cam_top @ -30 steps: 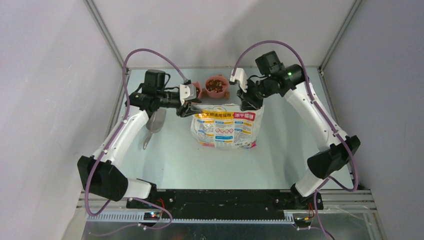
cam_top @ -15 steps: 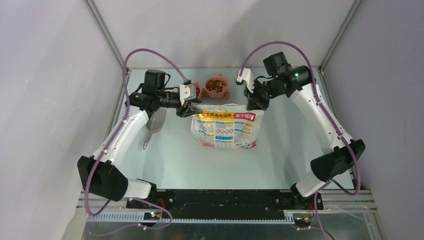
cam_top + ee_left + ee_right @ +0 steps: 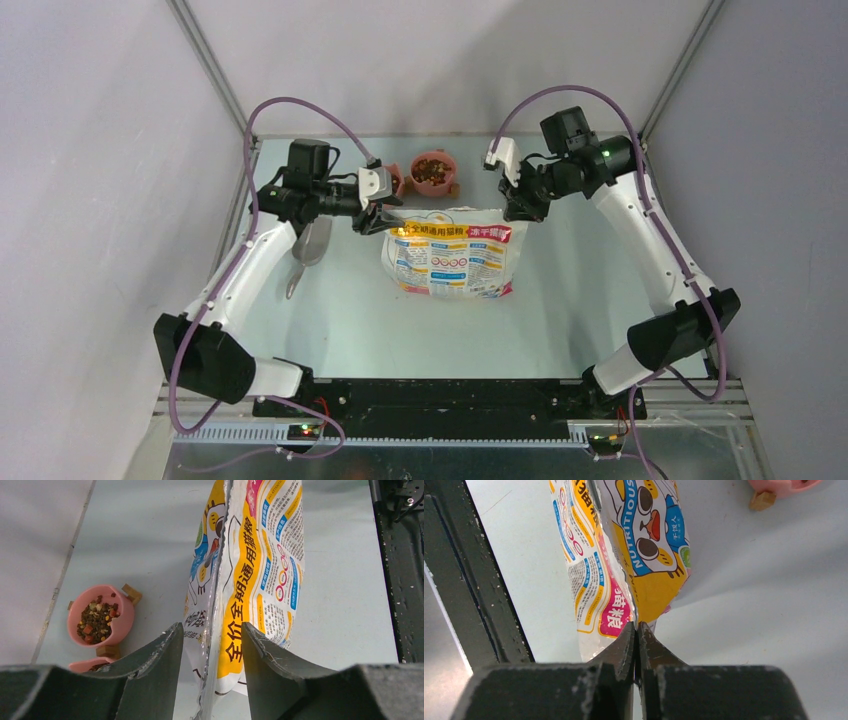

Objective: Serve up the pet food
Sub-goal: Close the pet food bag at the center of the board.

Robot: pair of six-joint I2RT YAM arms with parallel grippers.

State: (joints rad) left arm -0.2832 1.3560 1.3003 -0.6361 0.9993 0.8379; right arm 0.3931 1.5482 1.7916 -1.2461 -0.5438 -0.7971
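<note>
Printed matter stands on one item only, the bag (image 3: 260,555).

From my left wrist I read 全价全期通用猫粮 in black characters down its orange band (image 3: 239,615).

From my right wrist I read NUTRITIOUS in white capitals on the blue band (image 3: 638,555) beside the cartoon cat face (image 3: 649,525). I also read 猫粮 in white on the pink patch (image 3: 614,616) at the bag's corner.

From above, the orange band shows 全期通用猫粮, and the pink patch appears to read 冻干猫粮.

The panels of small print (image 3: 280,510), the ringed symbols (image 3: 282,580) and the green round badge (image 3: 684,556) are too small for me to read.
</note>
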